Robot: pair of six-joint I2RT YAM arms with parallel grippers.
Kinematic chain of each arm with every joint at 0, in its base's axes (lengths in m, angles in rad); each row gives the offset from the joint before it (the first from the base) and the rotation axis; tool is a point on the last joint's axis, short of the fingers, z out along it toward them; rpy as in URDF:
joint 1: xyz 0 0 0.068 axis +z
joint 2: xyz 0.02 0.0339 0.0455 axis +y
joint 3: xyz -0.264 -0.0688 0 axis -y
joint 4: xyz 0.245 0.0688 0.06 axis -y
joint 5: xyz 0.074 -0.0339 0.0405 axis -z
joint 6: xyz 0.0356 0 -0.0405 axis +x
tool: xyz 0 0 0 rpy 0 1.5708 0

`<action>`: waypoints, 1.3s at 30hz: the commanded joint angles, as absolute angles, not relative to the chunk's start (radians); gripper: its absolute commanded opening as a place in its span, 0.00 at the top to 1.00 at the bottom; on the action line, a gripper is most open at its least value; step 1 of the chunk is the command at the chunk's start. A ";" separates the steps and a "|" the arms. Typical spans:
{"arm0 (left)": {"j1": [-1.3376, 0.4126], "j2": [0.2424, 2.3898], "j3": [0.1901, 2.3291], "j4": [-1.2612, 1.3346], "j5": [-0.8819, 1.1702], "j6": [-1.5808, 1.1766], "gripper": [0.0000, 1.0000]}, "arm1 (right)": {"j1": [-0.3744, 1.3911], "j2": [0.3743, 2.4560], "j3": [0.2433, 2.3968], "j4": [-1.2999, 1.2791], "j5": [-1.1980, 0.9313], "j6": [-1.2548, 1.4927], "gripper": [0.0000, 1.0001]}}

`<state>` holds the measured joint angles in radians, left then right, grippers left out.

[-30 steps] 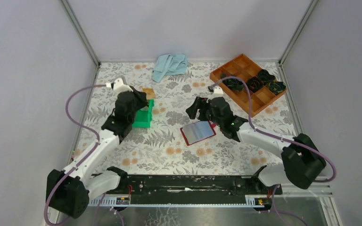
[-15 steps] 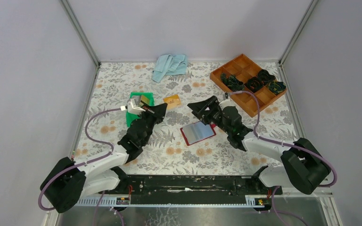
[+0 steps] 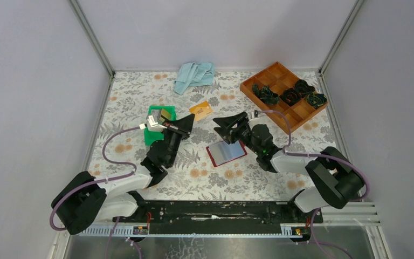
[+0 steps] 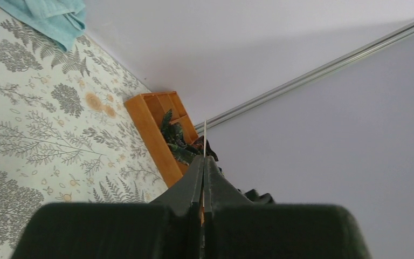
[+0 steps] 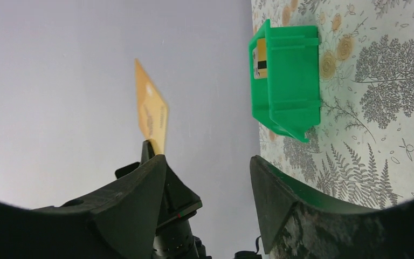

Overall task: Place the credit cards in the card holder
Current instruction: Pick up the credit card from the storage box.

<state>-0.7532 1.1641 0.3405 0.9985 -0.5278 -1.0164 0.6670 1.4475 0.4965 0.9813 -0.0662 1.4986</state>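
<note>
Top external view: the card holder (image 3: 226,152) lies open and flat on the floral table (image 3: 248,181), pale inside up with its red border showing. Up and to the left of it, off the table, the left gripper (image 3: 190,120) is pinched shut on a gold card (image 3: 200,110); the card sticks out beyond the fingertips. The left wrist view shows that card (image 4: 205,135) edge-on (a thin pale line) between the closed fingers. Just above the holder's top edge hangs the right gripper (image 3: 227,125), its jaws well apart with nothing between them. Its own camera looks through the gap (image 5: 207,162) at the gold card (image 5: 152,116) and, beyond it, the green bin (image 5: 285,81). The bin (image 3: 159,125) sits well left of the holder, with a striped card (image 5: 260,62) standing inside. Well above and right of the holder is the orange tray (image 3: 284,94); a blue cloth (image 3: 194,75) lies far above it.
</note>
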 commanded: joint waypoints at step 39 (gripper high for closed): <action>-0.848 1.400 0.358 1.313 -0.628 -1.070 1.00 | 0.692 1.544 0.588 1.173 -0.060 1.572 0.93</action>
<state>-0.8341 1.3804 0.3424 1.2484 -0.6022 -1.0748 0.6781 1.5402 0.5701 1.0901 -0.0658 1.5677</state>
